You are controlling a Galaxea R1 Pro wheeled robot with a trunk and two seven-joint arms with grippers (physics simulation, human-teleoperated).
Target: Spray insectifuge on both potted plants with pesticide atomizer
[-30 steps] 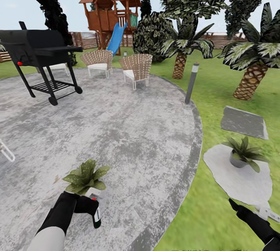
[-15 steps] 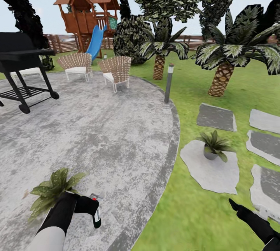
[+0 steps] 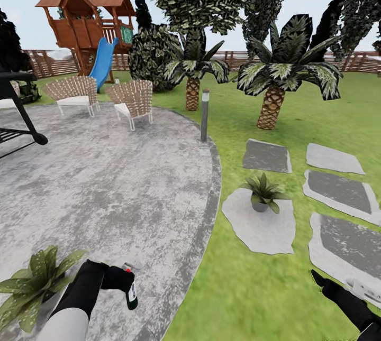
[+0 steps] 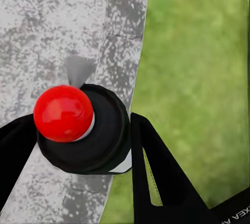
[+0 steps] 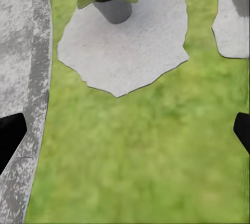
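The left hand (image 3: 123,282) was clamped on the atomizer (image 3: 130,289), held low over the patio (image 3: 132,182) near its edge. In the left wrist view the fingers (image 4: 156,172) flanked the dark collar under the red spot (image 4: 63,113) — a grip on the upper body. The right hand (image 3: 323,284) hung over the lawn; in its wrist view the fingertips (image 5: 11,133) stood far apart, holding nothing.

One plant (image 3: 33,284) sat on the patio just beside the left arm. The other plant (image 3: 262,193) stood on a stepping stone (image 3: 259,230) out on the lawn.

Handling judgement: the bottle looked light, rigid and smooth — likely to twist in the grip. Hold at the neck, trigger side free.
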